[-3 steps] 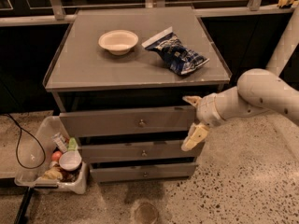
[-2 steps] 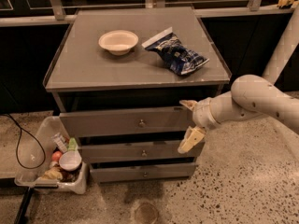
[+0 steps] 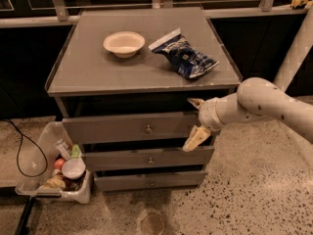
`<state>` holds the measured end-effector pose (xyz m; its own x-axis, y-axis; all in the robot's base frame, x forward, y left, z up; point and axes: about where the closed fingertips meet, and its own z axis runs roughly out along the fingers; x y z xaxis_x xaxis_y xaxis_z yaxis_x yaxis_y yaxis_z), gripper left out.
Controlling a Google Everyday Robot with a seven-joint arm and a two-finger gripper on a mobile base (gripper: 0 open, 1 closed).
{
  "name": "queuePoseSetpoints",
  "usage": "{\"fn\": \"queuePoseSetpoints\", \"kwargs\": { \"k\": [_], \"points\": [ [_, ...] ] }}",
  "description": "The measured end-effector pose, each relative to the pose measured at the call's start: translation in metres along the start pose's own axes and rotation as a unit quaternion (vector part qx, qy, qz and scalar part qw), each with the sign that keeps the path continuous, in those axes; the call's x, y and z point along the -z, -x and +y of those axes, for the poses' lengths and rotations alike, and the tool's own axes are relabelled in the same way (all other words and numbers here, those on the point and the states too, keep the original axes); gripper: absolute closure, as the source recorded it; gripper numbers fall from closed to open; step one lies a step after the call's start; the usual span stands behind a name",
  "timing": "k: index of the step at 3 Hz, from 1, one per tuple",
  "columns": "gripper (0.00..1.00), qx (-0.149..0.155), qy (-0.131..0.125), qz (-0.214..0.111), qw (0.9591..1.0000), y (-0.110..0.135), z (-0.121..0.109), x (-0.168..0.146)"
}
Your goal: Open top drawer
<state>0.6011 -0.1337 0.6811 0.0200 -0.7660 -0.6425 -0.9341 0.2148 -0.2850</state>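
Observation:
The top drawer (image 3: 122, 127) is the widest grey front of three, under the cabinet top, with a small round silver knob (image 3: 148, 129) at its centre. Its front stands a little forward of the cabinet frame. My gripper (image 3: 194, 123) is at the drawer's right end, to the right of the knob and apart from it. Its two cream fingers are spread wide, one above the drawer front (image 3: 195, 102) and one below it (image 3: 194, 140). It holds nothing.
Two narrower drawer fronts (image 3: 149, 158) (image 3: 149, 181) sit below. On the cabinet top (image 3: 88, 72) lie a cream bowl (image 3: 123, 43) and a blue snack bag (image 3: 185, 57). A white bin of rubbish (image 3: 56, 170) and a black cable (image 3: 22, 153) are on the floor at left.
My arm and gripper have moved left, toward the right end of the top drawer. The drawers, bowl and bag have not moved.

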Motion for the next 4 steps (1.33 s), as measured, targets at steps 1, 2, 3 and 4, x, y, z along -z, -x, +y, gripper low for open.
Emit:
{"fn": "queuePoseSetpoints", "kwargs": {
  "k": [1,2,3,4],
  "points": [
    [0.0,-0.005,-0.013,0.005,0.9999,-0.014,-0.013,-0.011],
    [0.0,-0.016,-0.015,0.008,0.9997,-0.03,-0.018,-0.024],
    [0.0,-0.024,-0.018,0.01,0.9995,-0.042,-0.023,-0.034],
    [0.19,-0.024,-0.018,0.01,0.9995,-0.042,-0.023,-0.034]
  ]
}}
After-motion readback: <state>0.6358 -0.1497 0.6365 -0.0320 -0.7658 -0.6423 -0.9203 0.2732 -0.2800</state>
